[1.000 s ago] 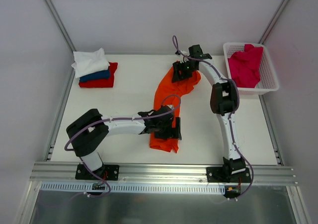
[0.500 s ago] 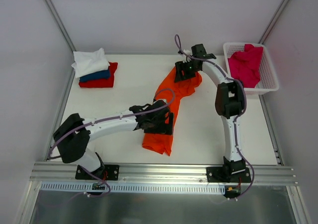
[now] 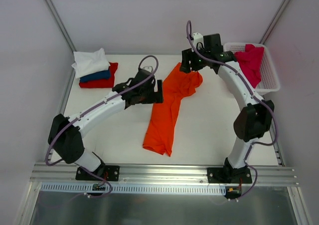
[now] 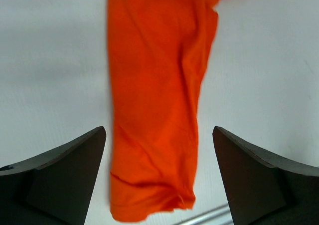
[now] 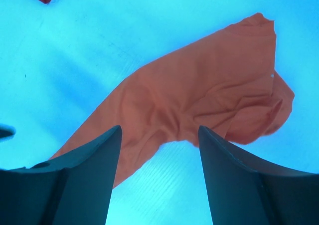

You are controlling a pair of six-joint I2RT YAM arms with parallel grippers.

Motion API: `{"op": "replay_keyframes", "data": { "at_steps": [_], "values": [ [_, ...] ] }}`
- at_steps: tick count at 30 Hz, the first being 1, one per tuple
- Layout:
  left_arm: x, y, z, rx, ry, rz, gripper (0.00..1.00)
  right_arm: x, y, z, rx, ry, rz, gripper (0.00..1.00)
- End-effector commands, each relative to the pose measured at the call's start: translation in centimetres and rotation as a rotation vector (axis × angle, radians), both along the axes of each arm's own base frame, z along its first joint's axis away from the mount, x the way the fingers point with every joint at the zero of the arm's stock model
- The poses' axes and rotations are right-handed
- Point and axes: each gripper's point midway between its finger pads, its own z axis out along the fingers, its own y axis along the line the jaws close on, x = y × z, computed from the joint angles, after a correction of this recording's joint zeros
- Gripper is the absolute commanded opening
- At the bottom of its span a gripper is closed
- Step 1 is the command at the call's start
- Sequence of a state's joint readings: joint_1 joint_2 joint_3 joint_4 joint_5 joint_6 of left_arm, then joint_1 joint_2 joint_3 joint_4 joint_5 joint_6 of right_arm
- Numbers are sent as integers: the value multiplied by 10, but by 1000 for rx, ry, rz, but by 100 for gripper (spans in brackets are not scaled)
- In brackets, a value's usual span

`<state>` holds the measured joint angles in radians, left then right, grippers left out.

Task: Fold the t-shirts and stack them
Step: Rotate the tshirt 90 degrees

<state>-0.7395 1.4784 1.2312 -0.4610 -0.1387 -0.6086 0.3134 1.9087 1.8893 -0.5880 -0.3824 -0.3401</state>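
The long bright orange t-shirt lies flat and loosely folded lengthwise down the table's middle; it also fills the left wrist view and the right wrist view. My left gripper hovers open just left of its upper part, holding nothing. My right gripper hangs open above the shirt's far end, also holding nothing. White, dark blue and red t-shirts sit stacked at the back left. A crimson-pink t-shirt lies in the basket.
The white lattice basket stands at the back right corner, close to the right arm's forearm. A metal rail runs along the near edge. Walls close in the table at the left, back and right.
My left gripper has risen off the shirt's lower part and swung back and left. My right gripper has moved back and right, off the shirt's top. The shirt now lies straighter.
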Motion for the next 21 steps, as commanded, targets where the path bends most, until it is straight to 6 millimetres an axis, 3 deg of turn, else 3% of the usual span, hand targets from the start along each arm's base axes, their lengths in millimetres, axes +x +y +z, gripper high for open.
{"op": "replay_keyframes", "data": {
  "at_steps": [1, 3, 4, 5, 6, 7, 8, 9, 11, 12, 14, 15, 16, 18, 19, 21],
  "values": [
    [46, 15, -4, 55, -43, -21, 90, -35, -6, 35, -2, -89, -55, 66],
    [72, 11, 5, 20, -81, -22, 90, -48, -11, 40, 14, -102, -83, 67],
    [81, 7, -3, 10, -67, -52, 90, -53, -16, 42, 13, -113, -106, 67],
    [103, 7, 7, -26, -112, -39, 90, -64, -23, 49, 28, -138, -130, 66],
    [108, 1, 7, -63, -103, -67, 90, -69, -26, 52, 34, -151, -142, 67],
    [118, -3, -7, -56, -83, -81, 90, -74, -29, 58, 45, -170, -153, 67],
    [135, -3, 3, -76, -109, -72, 90, -85, -34, 61, 56, -181, -168, 67],
    [142, -9, -14, -83, -76, -90, 90, -89, -39, 64, 54, -194, -187, 67],
    [164, -12, -5, -104, -105, -99, 90, -103, -47, 71, 62, -222, -204, 67],
    [171, -15, -18, -98, -88, -103, 90, -107, -50, 74, 68, -227, -219, 67],
    [186, -20, -9, -124, -116, -116, 90, -116, -54, 78, 86, -245, -228, 67],
    [196, -19, -17, -134, -110, -112, 90, -125, -56, 77, 99, -246, -231, 67],
    [204, -23, -7, -163, -130, -127, 89, -130, -57, 76, 102, -246, -231, 67],
    [217, -24, -16, -177, -124, -132, 89, -140, -61, 75, 108, -252, -238, 67],
    [227, -27, -5, -193, -154, -139, 89, -144, -61, 75, 112, -255, -238, 67],
    [239, -28, -18, -198, -145, -143, 88, -152, -62, 72, 120, -253, -236, 67]
  ]
}}
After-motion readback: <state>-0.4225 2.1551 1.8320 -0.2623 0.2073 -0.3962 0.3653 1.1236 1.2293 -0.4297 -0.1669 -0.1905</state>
